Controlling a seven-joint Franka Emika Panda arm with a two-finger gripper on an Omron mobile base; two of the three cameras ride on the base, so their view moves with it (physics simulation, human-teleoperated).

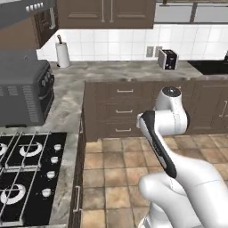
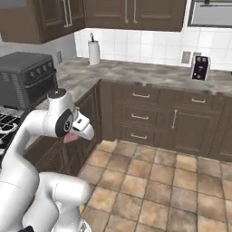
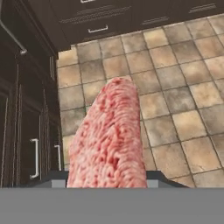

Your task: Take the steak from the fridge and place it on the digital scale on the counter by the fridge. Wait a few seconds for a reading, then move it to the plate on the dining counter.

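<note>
One pinkish-red marbled slab of raw steak (image 3: 109, 138) is seen clamped in the two-finger gripper (image 2: 71, 136), rising from the bottom centre of the hand view; beyond it, terracotta floor tiles (image 3: 175, 87) and dark brown cabinet drawers (image 3: 96, 17) are shown.

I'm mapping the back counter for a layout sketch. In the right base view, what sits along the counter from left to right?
Dark grey toaster oven with knobs → white paper towel roll on its upright holder → small black-and-silver toaster. In front of them the white arm's gripper carries the pinkish-red raw steak over the tiled floor.
</note>
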